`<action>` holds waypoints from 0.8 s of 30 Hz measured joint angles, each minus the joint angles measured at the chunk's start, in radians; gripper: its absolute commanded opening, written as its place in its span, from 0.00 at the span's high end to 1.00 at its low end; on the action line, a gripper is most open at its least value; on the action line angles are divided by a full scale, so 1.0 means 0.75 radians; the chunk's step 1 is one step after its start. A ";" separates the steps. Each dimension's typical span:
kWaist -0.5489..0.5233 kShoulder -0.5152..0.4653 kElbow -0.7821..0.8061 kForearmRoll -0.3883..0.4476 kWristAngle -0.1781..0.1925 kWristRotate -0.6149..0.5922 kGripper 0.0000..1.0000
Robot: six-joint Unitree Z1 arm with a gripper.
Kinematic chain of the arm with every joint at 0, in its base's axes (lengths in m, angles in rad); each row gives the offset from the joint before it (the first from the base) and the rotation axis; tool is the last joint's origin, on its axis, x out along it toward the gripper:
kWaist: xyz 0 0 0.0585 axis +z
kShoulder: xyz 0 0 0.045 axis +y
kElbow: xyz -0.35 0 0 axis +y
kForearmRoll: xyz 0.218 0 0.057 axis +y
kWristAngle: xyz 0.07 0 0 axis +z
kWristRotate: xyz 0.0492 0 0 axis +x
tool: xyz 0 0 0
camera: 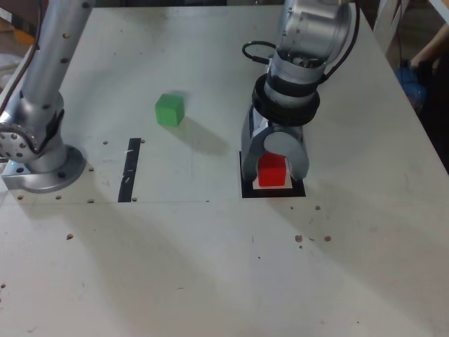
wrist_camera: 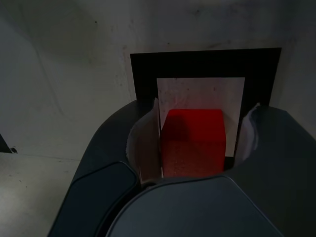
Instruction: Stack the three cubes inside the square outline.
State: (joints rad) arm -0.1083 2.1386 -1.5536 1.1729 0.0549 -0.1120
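The red cube [camera: 273, 171] rests inside the square outline [camera: 273, 192], towards its near edge. My gripper [camera: 274, 168] reaches down over it with one finger on each side. In the wrist view the red cube [wrist_camera: 193, 140] sits between the fingers of the gripper [wrist_camera: 195, 136]. A narrow gap shows on one side, so the gripper is open. The outline's black border [wrist_camera: 197, 64] and white centre lie beyond the cube. The green cube [camera: 169, 110] sits alone on the table, to the exterior view's left of the gripper. The yellow cube is out of view.
A thin black strip [camera: 130, 170] lies on the white table [camera: 210, 267] left of the outline in the exterior view. The arm's metal base [camera: 38, 165] stands at the left edge. Blue clutter [camera: 412, 81] sits beyond the table's right edge.
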 measured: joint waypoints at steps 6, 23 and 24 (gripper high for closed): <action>0.000 -0.032 -0.001 0.048 0.020 0.000 0.01; 0.526 -0.257 -0.218 0.186 0.225 0.436 0.01; 0.552 -0.221 -0.259 0.197 0.228 0.481 0.01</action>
State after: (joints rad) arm 0.3058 1.9729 -1.7479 1.3206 0.2263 0.2485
